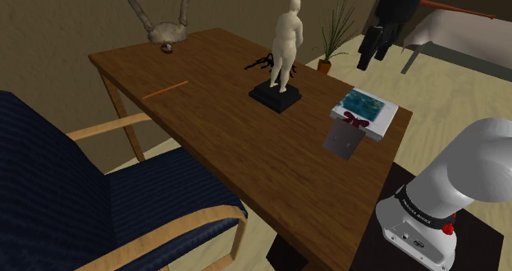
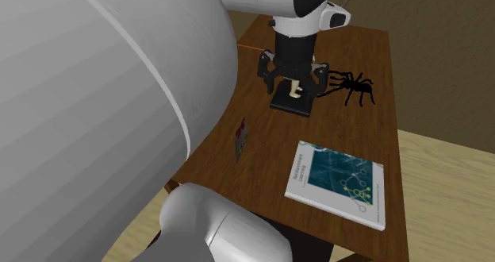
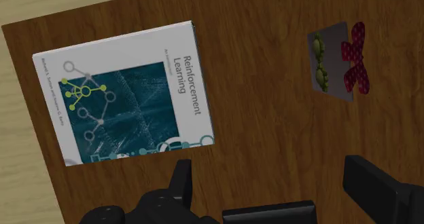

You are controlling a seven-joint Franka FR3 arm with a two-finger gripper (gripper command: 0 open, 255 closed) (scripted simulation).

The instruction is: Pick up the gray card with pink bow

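Observation:
The gray card [image 1: 342, 140] with a pink bow [image 1: 354, 122] along its upper edge stands tilted on the wooden table [image 1: 205, 121], just in front of a white and teal book [image 1: 365, 109]. From the wrist view, the card [image 3: 333, 58] and its bow [image 3: 357, 66] lie ahead of the right finger, and the book [image 3: 126, 94] lies ahead of the left one. My gripper [image 1: 373, 56] hangs high above the table's far corner, open, well clear of the card. Its fingers [image 3: 180, 182] stand apart with nothing between them. In the second exterior view the card [image 2: 241, 139] looks thin and edge-on, below the gripper [image 2: 293, 82].
A pale figurine [image 1: 287, 43] on a dark base stands mid-table with a black toy spider [image 1: 261, 62] behind it. An orange pencil [image 1: 166, 89] and antlers [image 1: 164, 23] lie further along. A blue armchair [image 1: 98, 204] sits beside the table. A potted plant [image 1: 332, 39] stands beyond.

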